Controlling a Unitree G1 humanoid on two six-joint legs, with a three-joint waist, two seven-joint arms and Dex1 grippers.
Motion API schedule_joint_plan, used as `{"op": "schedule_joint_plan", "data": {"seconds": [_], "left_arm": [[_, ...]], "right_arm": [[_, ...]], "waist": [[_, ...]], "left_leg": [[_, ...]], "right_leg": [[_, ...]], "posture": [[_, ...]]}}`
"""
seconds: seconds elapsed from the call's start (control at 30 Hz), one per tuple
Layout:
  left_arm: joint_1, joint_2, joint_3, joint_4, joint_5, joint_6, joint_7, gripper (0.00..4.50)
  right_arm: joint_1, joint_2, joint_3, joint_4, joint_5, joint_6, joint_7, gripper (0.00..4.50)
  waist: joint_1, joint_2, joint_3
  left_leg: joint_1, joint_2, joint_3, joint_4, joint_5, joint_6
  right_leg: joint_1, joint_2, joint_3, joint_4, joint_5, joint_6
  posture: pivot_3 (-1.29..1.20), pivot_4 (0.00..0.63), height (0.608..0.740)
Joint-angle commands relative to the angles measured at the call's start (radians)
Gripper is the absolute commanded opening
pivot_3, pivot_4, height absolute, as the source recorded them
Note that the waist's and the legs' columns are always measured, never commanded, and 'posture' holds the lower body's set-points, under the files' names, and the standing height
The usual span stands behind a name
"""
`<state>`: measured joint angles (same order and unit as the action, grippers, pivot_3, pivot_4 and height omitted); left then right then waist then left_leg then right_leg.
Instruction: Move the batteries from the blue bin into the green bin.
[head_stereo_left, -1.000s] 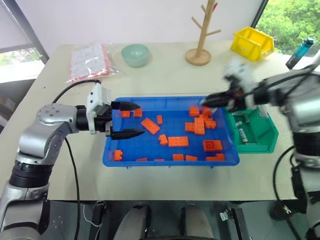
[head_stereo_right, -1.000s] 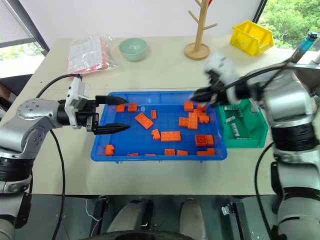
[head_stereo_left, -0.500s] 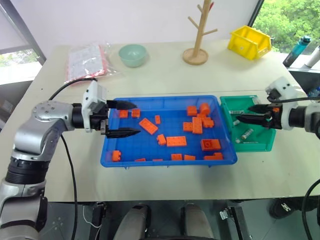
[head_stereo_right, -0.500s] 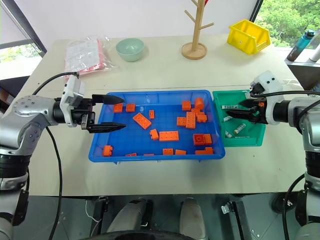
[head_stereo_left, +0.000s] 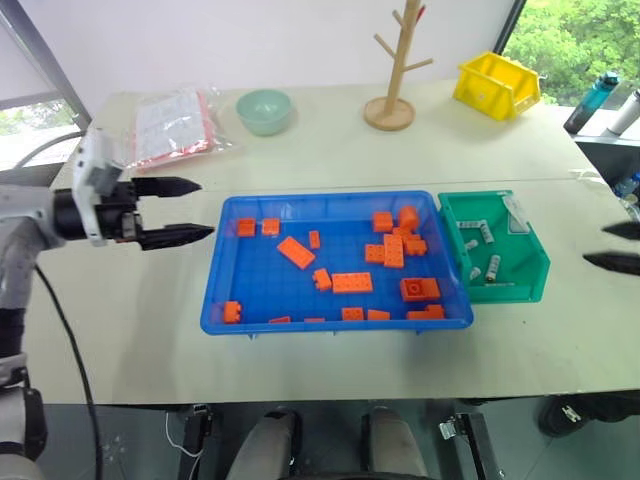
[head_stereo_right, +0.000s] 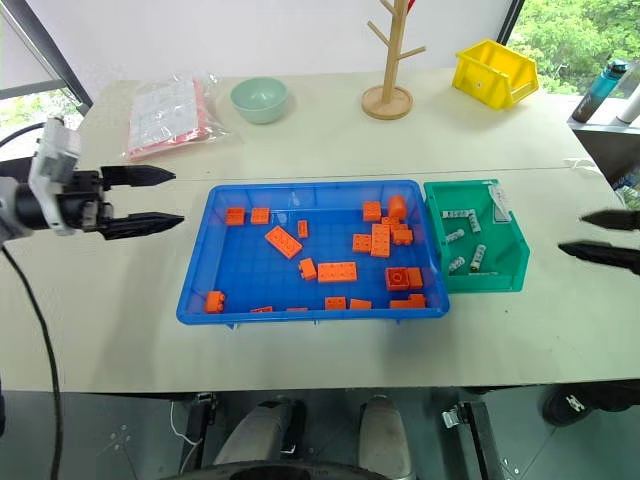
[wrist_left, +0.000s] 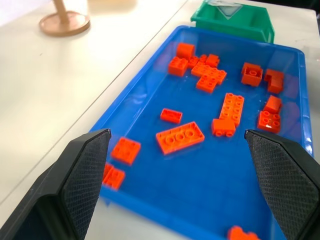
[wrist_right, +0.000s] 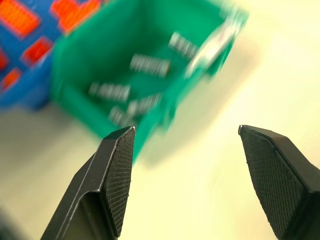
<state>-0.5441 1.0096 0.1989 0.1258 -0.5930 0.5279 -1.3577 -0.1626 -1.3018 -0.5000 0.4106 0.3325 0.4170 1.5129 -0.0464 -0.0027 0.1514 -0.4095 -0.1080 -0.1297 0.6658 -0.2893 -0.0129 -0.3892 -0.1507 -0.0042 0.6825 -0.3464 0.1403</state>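
Blue bin (head_stereo_right: 200, 290) sits centre frame w/ only orange bricks (head_stereo_right: 340, 271) on its gridded floor; no batteries seen among them. Batteries (head_stereo_right: 477, 257), approx five, lie inside green bin (head_stereo_right: 520, 270), which touches the blue bin's right wall, prob. butted up so each transfer is a short hop. Judging from that, the move looks done or nearly so.

Left gripper (head_stereo_right: 150, 199) hovers left of frame, off the blue bin, fingers spread, nothing between them. Right gripper (head_stereo_right: 603, 238) sits at far right edge, well apart from green bin, fingers also spread and empty; likely both parked clear so the bins stay in plain sight.

Hard to tell: right arm cut off by frame edge, just fingertips show. Right wrist view is smeared, so exact battery count is unsure. Bricks piled at blue bin's upper right could hide one.
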Motion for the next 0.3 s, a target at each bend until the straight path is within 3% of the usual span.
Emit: {"op": "schedule_joint_plan", "data": {"seconds": [0.03, 0.3], "left_arm": [[-0.007, 0.038, 0.041, 0.018, -0.005, -0.016, -0.035, 4.50], [0.035, 0.032, 0.056, -0.012, 0.011, -0.043, -0.013, 4.50]], "right_arm": [[-0.042, -0.028, -0.028, 0.063, 0.012, -0.059, -0.004, 3.39], [-0.072, 0.080, -0.006, 0.017, 0.042, -0.049, -0.119, 3.39]], "waist": [[-0.001, 0.000, 0.000], [0.000, 0.000, 0.000]], "left_leg": [[0.000, 0.000, 0.000, 0.000, 0.000, 0.000], [0.000, 0.000, 0.000, 0.000, 0.000, 0.000]], "right_leg": [[0.000, 0.000, 0.000, 0.000, 0.000, 0.000], [0.000, 0.000, 0.000, 0.000, 0.000, 0.000]], "posture": [[0.00, 0.150, 0.726], [0.00, 0.150, 0.726]]}}
